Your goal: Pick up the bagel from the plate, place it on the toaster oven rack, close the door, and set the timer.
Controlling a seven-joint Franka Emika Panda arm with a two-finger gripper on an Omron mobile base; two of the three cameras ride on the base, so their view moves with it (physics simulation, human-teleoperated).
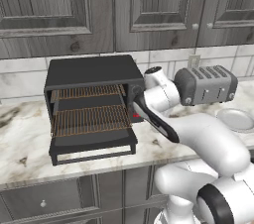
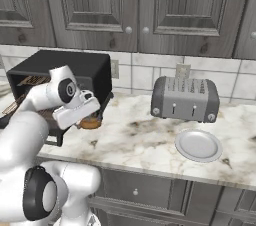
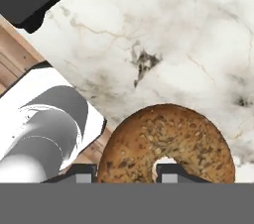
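Bagel: small round golden-brown speckled bread ring [image 3: 166, 146], clamped in the two-finger gripper [image 3: 124, 173]; one dark fingertip [image 3: 171, 172] seen at the centre hole, the other at the outer edge. In the right base view, brown disc [image 2: 90, 122] hanging under the white hand, above the marble, just off the oven's right end.

Gripper: jaws drawn together on the bagel's ring wall; bagel off the counter, carried.

Plate: round shallow light-grey dish [image 2: 198, 145], bare, near the counter's front edge toward its right end, in front of the silver slot toaster [image 2: 185, 99]; well apart from the bagel.

Oven: black box-shaped toaster oven [image 1: 92, 72] toward the counter's left end, against the tiled back wall.

Door: wide black drop-down flap [image 1: 94, 148] folded down flat toward the counter's front edge; mouth open.

Rack: copper-brown wire grid [image 1: 91, 119] drawn partly out over the door, nothing on it; second grid above, inside.

Counter: white-grey veined marble top [image 2: 145, 142].

Step in hand (judged): transfer, pick done, placing not yet done.

Next move (judged): carry left, round the oven's right front corner, to above the rack's middle; lower until flat on the wires; then part the jaws. Door and timer outstanding.
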